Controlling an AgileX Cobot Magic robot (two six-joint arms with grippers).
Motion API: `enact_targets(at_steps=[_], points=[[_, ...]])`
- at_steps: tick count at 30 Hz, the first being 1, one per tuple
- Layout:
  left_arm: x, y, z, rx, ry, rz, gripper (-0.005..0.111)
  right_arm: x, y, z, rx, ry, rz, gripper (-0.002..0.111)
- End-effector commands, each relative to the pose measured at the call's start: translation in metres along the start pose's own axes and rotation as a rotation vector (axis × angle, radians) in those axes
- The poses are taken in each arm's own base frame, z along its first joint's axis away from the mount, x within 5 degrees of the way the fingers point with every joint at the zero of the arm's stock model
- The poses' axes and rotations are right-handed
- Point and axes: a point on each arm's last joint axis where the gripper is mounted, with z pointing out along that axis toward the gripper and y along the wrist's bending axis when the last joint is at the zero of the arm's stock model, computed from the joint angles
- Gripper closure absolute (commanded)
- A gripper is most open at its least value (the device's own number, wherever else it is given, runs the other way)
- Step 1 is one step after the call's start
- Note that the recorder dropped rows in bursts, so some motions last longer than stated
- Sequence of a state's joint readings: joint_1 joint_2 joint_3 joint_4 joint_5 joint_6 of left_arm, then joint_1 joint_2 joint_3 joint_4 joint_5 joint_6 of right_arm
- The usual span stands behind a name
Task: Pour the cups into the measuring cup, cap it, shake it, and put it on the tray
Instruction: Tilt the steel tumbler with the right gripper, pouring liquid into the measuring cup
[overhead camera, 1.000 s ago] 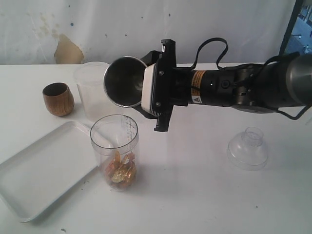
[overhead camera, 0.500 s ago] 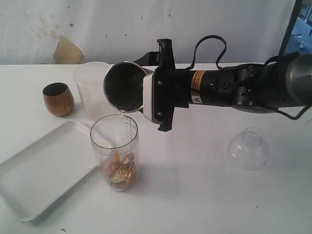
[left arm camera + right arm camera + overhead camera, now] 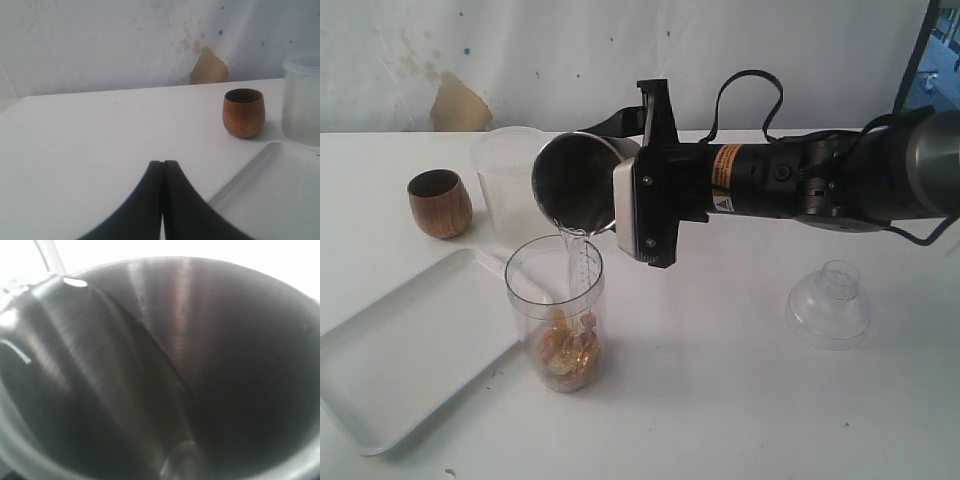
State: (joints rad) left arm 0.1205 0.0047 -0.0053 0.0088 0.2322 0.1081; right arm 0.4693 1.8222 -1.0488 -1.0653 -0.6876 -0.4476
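Steel tumbler (image 3: 575, 185), clamped in my right pincer (image 3: 617, 190), has tipped further in the exterior view. A thin stream (image 3: 570, 250) now drops into the measuring cup (image 3: 558, 310) beside the tray (image 3: 380, 400). Left wrist view: left pincer (image 3: 162, 200) closed, empty; wooden cup (image 3: 243, 113) upright on the tabletop (image 3: 100, 130). Right wrist view: only the tumbler's bore. I judge the pour underway.

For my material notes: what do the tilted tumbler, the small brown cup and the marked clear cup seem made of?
Tumbler: probably stainless steel, brushed grey sheen. Brown cup: wood or wood-look, matte, visible grain. Measuring cup: likely clear plastic, see-through wall with printed marks.
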Motion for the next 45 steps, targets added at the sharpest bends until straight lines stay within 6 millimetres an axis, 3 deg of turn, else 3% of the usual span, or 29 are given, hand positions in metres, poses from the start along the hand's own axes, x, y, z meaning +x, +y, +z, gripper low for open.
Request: enact_targets(at_steps=[1,9,45], points=[[0.0008,-0.0004,0.0001,0.005,-0.007,0.005,0.107,-0.0057,-0.0123,-0.0022,0.056,-0.035,-0.029,0.108],[0.0008,-0.0004,0.0001,0.005,-0.007,0.005,0.107,-0.0066,-0.0200,-0.0012,0.077,-0.043,-0.042,0.108],[0.0008,-0.0004,0.0001,0.005,-0.007,0.005,0.107,-0.0066,-0.0196,-0.0012,0.078,-0.039,-0.138,0.108]])
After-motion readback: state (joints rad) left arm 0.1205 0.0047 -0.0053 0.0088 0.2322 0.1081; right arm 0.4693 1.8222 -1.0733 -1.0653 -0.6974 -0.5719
